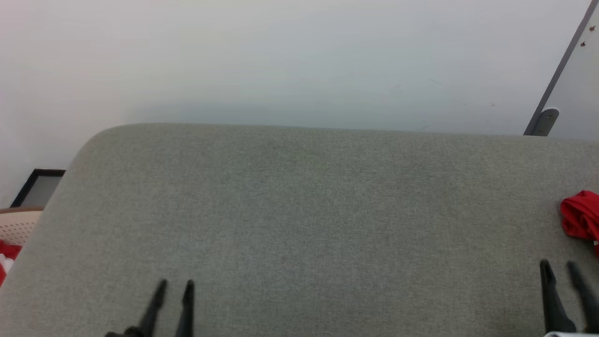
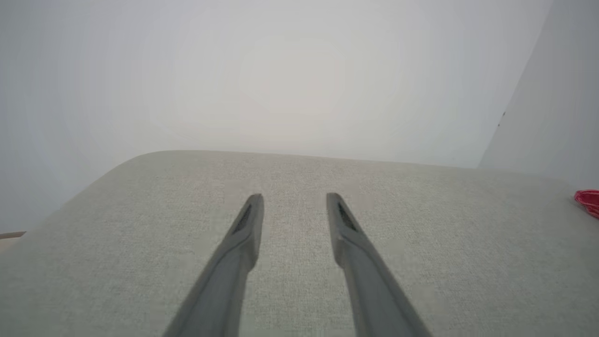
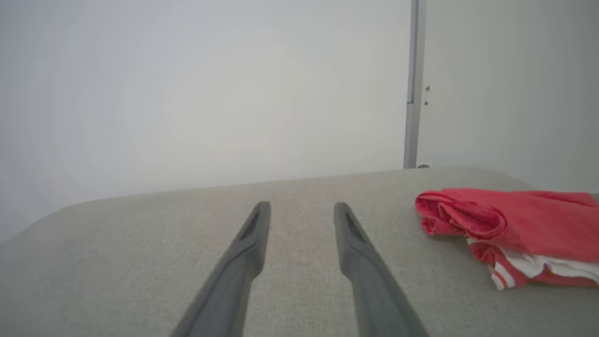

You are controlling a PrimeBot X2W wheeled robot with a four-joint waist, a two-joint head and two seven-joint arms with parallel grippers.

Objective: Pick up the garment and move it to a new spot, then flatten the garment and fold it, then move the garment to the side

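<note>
Head view first: looking down on a broad grey fabric-covered surface [image 1: 299,210] with a rounded corner, pale wall behind. At lower left the left gripper [image 1: 176,282], at lower right the right gripper [image 1: 558,263], both with dark fingers parted and nothing between them. Crumpled red jersey garment [image 1: 580,220] at the far right edge of the surface, just beyond the right gripper, not touching it. Off the left edge, a beige perforated basket [image 1: 16,224] with some red cloth [image 1: 5,252] in it.

Left wrist view: left gripper [image 2: 295,196] spread open over bare fabric, holding nothing. Only a sliver of the garment [image 2: 588,201], way off at the right edge.

Right wrist view: right gripper [image 3: 303,206] likewise open and empty. Garment [image 3: 505,224] bunched up on the surface right of the fingers, near but apart, white sleeve and striped trim poking out underneath.
</note>
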